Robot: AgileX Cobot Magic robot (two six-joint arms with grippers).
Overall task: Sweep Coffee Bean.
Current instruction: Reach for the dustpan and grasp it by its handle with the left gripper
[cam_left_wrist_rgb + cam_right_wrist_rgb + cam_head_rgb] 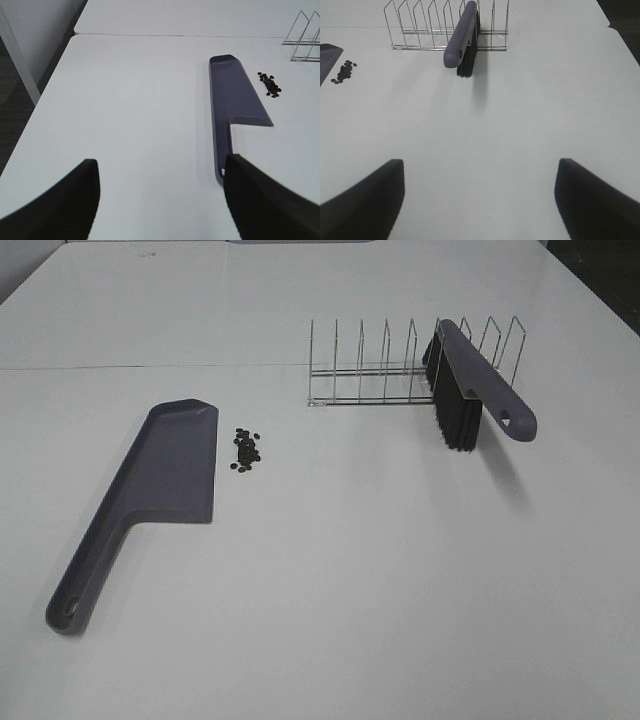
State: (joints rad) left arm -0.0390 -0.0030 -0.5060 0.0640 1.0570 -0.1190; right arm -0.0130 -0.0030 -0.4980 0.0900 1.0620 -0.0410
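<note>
A small heap of dark coffee beans lies on the white table just right of the purple-grey dustpan, which lies flat with its handle toward the front left. The beans and the dustpan also show in the left wrist view, ahead of my open left gripper, whose fingers are empty. The purple-grey brush leans in the wire rack, bristles down. My right gripper is open and empty, well short of the brush. Neither gripper shows in the exterior high view.
The wire rack stands at the back right of the table. The table's left edge drops to a dark floor. A seam runs across the table behind the dustpan.
</note>
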